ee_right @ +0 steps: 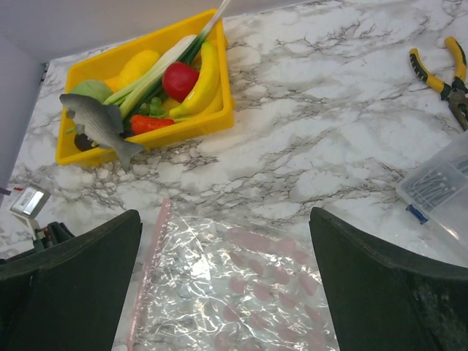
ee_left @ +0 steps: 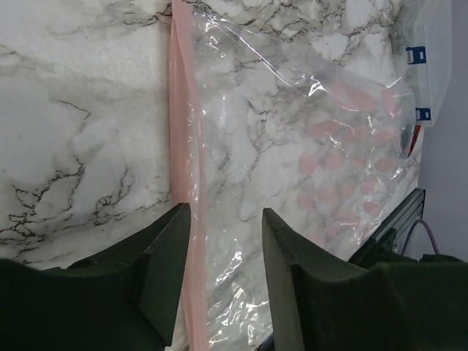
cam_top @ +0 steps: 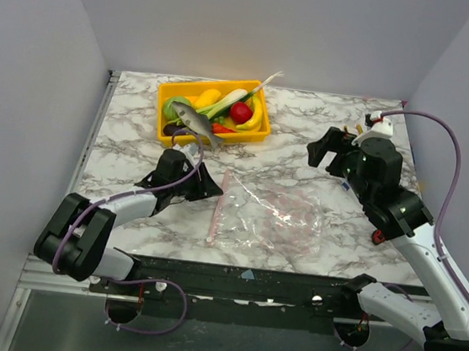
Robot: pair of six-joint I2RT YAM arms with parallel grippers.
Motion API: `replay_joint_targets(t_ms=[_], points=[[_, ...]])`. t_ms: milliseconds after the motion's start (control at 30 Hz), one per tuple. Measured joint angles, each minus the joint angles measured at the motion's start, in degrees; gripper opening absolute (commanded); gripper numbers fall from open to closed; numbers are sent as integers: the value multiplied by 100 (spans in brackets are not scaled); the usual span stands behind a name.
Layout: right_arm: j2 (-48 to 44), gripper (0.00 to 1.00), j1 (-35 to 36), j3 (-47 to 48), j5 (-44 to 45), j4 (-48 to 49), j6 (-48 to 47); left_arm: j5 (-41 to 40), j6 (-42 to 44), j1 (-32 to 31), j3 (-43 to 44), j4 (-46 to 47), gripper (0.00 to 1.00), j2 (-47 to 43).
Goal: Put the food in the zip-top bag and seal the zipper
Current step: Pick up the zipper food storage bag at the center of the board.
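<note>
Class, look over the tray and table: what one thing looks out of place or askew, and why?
The grey fish sits askew: it lies across the front rim of the yellow tray, tail hanging outside, whereas the banana and its neighbours lie inside.

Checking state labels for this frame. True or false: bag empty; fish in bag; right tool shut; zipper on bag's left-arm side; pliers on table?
The zip-top bag is empty: true.
The grey fish is in the bag: false; it lies across the yellow tray's rim.
The right tool is shut: false; it is open, holding nothing.
The zipper runs along the bag's side nearest the left arm: true.
Pliers lie on the table: true.
</note>
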Motion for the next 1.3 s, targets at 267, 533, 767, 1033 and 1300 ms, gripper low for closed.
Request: replay_joint_targets(t_ms=[267, 533, 767, 1033, 1300], points=[[2, 100, 0, -85, -232, 85, 2, 96, -52, -76, 2, 691, 32, 793], [4, 100, 0, -153, -328, 175, 22, 96, -39, -111, 90, 872, 29, 1086], [74, 100, 0, -173, -417, 186, 66, 98, -59, -243, 155, 1036, 8, 1360], [645, 100, 0, -184, -566, 162, 326, 109, -74, -289, 227, 772, 0, 940], [1674, 99, 741, 46, -160, -243, 1185, 66, -59, -308, 776, -236, 0, -940]])
